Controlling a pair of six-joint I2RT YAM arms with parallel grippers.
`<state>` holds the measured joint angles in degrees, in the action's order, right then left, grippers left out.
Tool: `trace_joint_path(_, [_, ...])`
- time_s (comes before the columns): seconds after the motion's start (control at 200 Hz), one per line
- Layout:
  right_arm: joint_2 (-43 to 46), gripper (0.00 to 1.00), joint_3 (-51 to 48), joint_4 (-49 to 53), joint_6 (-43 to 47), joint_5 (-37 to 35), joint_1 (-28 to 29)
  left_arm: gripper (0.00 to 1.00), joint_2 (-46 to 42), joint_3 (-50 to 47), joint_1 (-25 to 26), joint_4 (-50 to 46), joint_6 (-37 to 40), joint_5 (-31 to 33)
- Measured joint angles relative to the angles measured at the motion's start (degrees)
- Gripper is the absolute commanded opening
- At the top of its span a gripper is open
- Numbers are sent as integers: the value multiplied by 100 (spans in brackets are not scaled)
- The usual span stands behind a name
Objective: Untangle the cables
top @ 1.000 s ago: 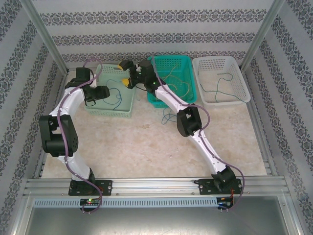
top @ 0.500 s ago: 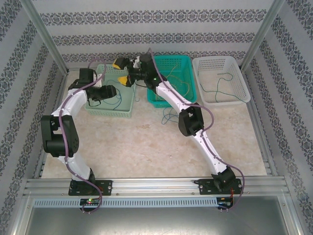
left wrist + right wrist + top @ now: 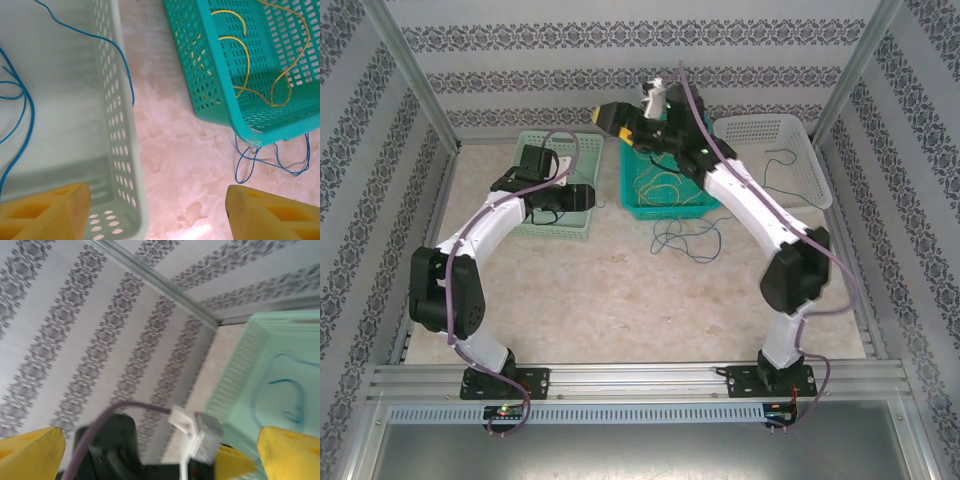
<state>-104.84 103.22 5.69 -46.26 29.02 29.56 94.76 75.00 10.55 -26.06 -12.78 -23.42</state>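
From above, we see a beige marbled tabletop [image 3: 620,300] enclosed by grey-and-white patterned wallpaper [image 3: 620,50] on an aluminium frame [image 3: 410,80]. Three baskets line the far side: a pale green perforated plastic basket [image 3: 550,226], a teal perforated plastic basket [image 3: 670,208] holding thin yellow cables [image 3: 665,185], and a white perforated plastic basket [image 3: 745,140] holding a thin dark green cable [image 3: 782,165]. A thin blue cable [image 3: 685,240] loops on the table just before the teal basket. The left gripper [image 3: 585,197] hovers at the green basket's right edge. The right gripper [image 3: 615,122] is raised over the teal basket's far left corner.

From the left wrist, we see the left gripper [image 3: 157,215] with its yellow pads well apart and nothing between them. Below lie the green basket [image 3: 117,125], a second blue cable [image 3: 20,110] inside it, and the teal basket [image 3: 215,75].

From the right wrist, the right gripper [image 3: 160,455] is spread wide and empty, facing wallpaper [image 3: 75,315] and the green basket [image 3: 235,375]
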Motion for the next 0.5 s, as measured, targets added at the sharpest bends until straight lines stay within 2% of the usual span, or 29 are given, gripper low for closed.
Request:
trace_joint_path(0.115, [723, 98, -907, 227, 828, -603, 197, 71, 0, 0, -55, 72, -85, 13])
trace_joint_path(0.24, [979, 90, -1740, 514, 1394, -1255, 503, 69, 0, 0, -52, 72, -70, 4])
trace_joint_path(0.38, [1231, 81, -2669, 1034, 1731, -2111, 649, 68, -17, -157, -52, 39, 59, 138])
trace_joint_path(0.504, [1655, 78, -3265, 1687, 1818, -2918, 616, 66, -44, -466, -44, -52, 120, 273])
